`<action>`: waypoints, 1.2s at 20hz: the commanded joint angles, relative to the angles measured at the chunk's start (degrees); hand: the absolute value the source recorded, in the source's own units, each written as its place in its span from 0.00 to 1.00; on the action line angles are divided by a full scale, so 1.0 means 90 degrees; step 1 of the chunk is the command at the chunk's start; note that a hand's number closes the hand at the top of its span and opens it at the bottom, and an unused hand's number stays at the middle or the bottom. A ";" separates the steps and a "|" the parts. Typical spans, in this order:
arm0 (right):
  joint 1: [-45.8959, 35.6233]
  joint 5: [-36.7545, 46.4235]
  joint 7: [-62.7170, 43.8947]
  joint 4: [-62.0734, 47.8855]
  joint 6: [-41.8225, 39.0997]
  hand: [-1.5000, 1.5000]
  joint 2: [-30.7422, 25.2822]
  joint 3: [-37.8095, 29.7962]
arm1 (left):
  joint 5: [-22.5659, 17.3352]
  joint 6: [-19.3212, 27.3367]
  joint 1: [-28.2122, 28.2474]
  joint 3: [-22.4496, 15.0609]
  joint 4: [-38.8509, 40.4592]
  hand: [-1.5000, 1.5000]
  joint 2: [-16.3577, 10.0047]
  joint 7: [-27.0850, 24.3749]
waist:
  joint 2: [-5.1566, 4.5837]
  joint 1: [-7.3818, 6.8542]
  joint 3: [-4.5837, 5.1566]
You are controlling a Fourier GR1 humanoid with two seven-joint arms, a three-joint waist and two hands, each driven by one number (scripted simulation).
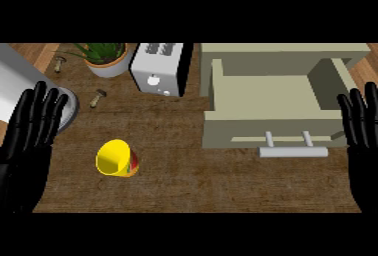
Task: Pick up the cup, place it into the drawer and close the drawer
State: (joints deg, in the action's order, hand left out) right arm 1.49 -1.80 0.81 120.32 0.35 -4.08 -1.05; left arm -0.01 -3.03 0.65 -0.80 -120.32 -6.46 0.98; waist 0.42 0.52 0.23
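Both hands rest open, fingers straight, holding nothing. At the edge the left hand (29,135) is cut off and hides part of a pale round object (69,111). To its right stands the cup (117,158), upright; the open drawer (251,132) sits just left of the right hand (362,132).

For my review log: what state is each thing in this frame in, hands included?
cup: standing upright on the counter, held by neither hand.
drawer: pulled open, cup not in it.
left hand: open, fingers up, resting at the left edge.
right hand: open, fingers up, resting at the right edge.
toaster: upright.
potted plant: upright.
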 commanded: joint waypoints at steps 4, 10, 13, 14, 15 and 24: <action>0.0119 0.0103 0.0115 0.0281 -0.0136 0.00 -0.0023 0.0199 | -0.1918 -0.1778 0.0076 0.0196 -0.0028 0.00 -0.0705 -0.0314 | -0.0038 -0.0063 -0.0016; -0.0305 -0.0014 -0.0552 -0.0373 -0.0580 0.00 -0.0321 0.0467 | -0.3706 -0.2336 0.0339 0.0294 0.0833 0.00 -0.0827 0.0619 | -0.0064 -0.0118 -0.0021; -0.0687 -0.0242 -0.0399 -0.1050 -0.0762 0.00 -0.0440 0.0130 | -0.3855 -0.2916 0.0164 0.0636 0.1836 0.00 -0.1032 0.0201 | -0.0065 -0.0091 -0.0023; -0.0178 -0.0092 -0.0496 -0.0440 -0.0799 0.00 -0.0365 0.0452 | -0.4072 -0.2867 -0.0053 0.0792 0.1917 0.00 -0.1090 0.0409 | -0.0049 -0.0047 -0.0024; -0.0961 -0.0261 -0.1031 -0.0564 -0.0677 0.00 -0.0432 0.0203 | -0.3851 -0.2988 -0.0455 0.0955 0.2506 0.00 -0.1193 0.0219 | -0.0056 -0.0050 -0.0022; -0.1644 -0.0372 -0.0631 -0.1488 -0.0894 0.00 -0.0544 -0.0215 | -0.2211 -0.3355 -0.0645 0.0847 0.4259 0.00 -0.0908 -0.0893 | -0.0060 -0.0050 -0.0022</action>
State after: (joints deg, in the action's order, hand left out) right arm -9.57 -4.26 -5.06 110.03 -7.17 -8.53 -1.47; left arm -25.43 -30.91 -4.30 6.70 -90.06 -15.33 -1.45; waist -0.09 0.07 0.02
